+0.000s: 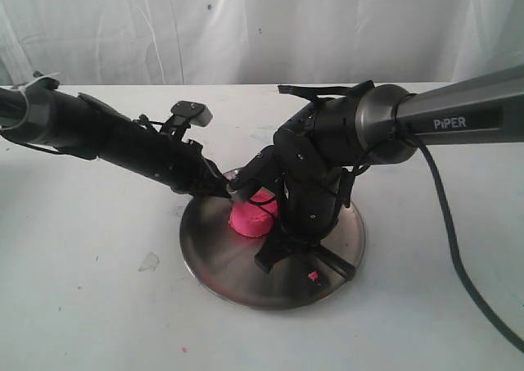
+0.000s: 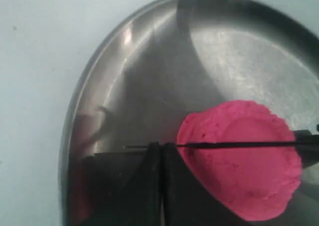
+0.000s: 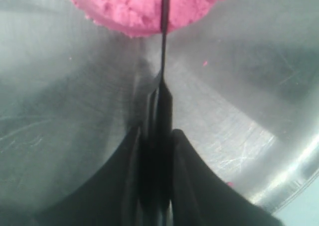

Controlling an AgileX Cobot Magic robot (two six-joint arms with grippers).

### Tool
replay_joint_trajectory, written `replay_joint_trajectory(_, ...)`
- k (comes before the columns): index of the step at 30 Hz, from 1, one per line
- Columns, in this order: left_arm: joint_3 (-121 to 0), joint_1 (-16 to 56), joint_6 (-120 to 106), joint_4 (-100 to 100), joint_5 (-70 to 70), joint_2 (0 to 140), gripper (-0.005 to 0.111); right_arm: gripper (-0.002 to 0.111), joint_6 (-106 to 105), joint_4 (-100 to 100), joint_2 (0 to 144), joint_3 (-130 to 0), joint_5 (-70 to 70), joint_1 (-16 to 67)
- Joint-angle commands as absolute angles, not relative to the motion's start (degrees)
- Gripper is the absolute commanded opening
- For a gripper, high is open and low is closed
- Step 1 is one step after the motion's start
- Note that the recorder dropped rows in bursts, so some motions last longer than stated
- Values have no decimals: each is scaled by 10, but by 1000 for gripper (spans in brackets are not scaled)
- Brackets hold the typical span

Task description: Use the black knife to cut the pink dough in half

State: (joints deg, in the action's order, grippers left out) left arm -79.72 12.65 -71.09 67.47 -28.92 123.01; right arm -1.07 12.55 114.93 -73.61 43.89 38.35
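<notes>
Both black arms slope down over the round brushed-steel plate [image 1: 214,260] on the white table [image 1: 82,305]. The right gripper [image 3: 160,136] has its fingers pressed against the handle of the slim black knife [image 3: 163,46], whose thin blade lies edge-on across the bright pink soft dough lump [image 2: 244,161]. The left gripper [image 2: 162,158] has its two dark fingers pressed together with no gap; the knife's tip passes just by them, and they do not pinch it. In the exterior view the right arm's wrist hides the knife and part of the dough [image 1: 252,215], which sits near the plate's centre. The dough surface is grainy with a shallow dimpled top; the plate shows fine scratches and a tiny pink crumb [image 1: 312,274].
</notes>
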Motion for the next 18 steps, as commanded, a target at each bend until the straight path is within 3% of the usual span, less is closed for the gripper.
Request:
replay_joint_trajectory(1, -794, 127, -706, 676, -295, 1249, 0, 0, -15, 123, 1132, -739, 443, 381)
replay_joint_trajectory(18, -794, 127, -703, 633, -274, 1171, 0, 0, -24, 123, 1139, -739, 441, 381)
